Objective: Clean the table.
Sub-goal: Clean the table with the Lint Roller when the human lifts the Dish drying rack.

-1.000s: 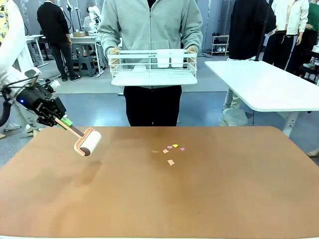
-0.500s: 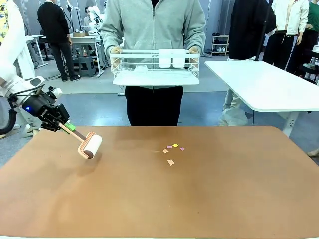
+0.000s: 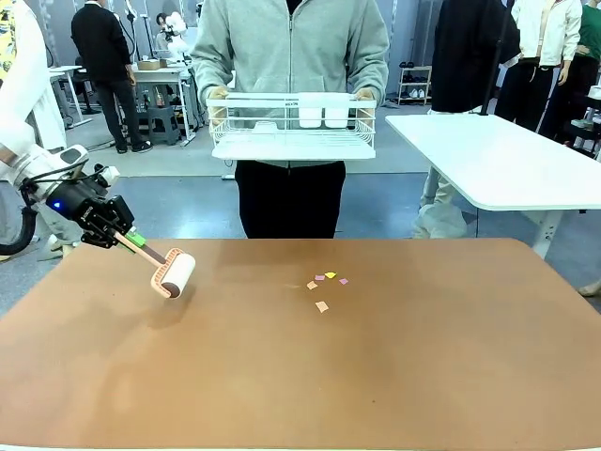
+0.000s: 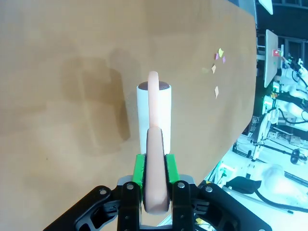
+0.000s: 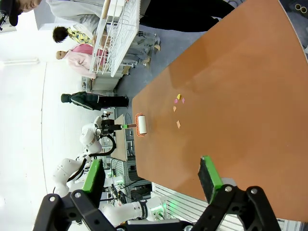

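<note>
**Left end effector clamped on one lint roller; five scraps lie mid-surface**

Front view: you have one brown surface [image 3: 423, 376] across the lower frame. Your left end effector [image 3: 120, 235] comes in from the left edge, closed tight on the handle of one lint roller [image 3: 173, 273]. The roller's white roll hangs over the left part of the brown surface, its shadow just below it. Five small paper scraps [image 3: 322, 306] lie near the middle, four in a cluster and one a little nearer to you, well apart from the roller. At the far side one person holds one white wire rack [image 3: 291, 141] with a hand [image 3: 218, 94] at each end. Two white cups [image 3: 308, 115] sit in the rack. One white surface [image 3: 498, 160] stands to the right.

Left wrist view: two green pads [image 4: 139, 168] press the pinkish handle from both sides, and the roll points straight ahead. Its shadow falls to one side, apart from it. You can count five scraps toward the upper right.

Right wrist view: your right end effector [image 5: 150, 166] stands wide open with nothing between its fingers, outside the front view. Farther off you see the one roller and five scraps beside it.
</note>
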Controlling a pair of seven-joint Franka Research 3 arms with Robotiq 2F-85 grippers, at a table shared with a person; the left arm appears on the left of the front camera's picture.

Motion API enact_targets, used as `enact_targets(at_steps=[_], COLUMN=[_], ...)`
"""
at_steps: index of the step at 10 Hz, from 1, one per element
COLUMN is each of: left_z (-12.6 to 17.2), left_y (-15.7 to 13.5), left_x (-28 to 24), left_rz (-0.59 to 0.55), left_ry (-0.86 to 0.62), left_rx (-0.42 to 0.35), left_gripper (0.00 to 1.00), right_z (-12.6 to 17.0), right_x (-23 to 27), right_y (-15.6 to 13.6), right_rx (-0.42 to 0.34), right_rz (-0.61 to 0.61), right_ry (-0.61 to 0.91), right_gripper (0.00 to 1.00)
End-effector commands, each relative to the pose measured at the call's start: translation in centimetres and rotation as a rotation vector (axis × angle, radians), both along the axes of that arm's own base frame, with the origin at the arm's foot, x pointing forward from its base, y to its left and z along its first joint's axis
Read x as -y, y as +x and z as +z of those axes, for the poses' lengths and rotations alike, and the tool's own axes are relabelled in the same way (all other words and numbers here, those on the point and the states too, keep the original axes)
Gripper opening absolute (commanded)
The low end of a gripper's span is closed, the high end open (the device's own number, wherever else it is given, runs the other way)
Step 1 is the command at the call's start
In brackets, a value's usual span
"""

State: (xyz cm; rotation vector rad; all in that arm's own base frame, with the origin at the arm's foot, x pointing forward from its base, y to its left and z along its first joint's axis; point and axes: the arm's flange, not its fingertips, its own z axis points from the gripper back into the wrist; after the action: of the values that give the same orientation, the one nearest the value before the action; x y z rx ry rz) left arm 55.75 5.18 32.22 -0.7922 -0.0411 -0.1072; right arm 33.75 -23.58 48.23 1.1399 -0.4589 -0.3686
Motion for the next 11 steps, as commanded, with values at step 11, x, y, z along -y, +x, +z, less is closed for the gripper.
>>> enact_targets(at_steps=[11], left_z=[-0.9], left_y=[1.1], left_x=[13.4], left_rz=[0.138], left_ry=[-0.081], left_rx=[0.074], left_gripper=[0.22], right_z=[0.3], right_x=[0.1], right_y=[-0.1], right_rx=[0.021], right_rz=[0.005], right_ry=[0.009], right_gripper=[1.00])
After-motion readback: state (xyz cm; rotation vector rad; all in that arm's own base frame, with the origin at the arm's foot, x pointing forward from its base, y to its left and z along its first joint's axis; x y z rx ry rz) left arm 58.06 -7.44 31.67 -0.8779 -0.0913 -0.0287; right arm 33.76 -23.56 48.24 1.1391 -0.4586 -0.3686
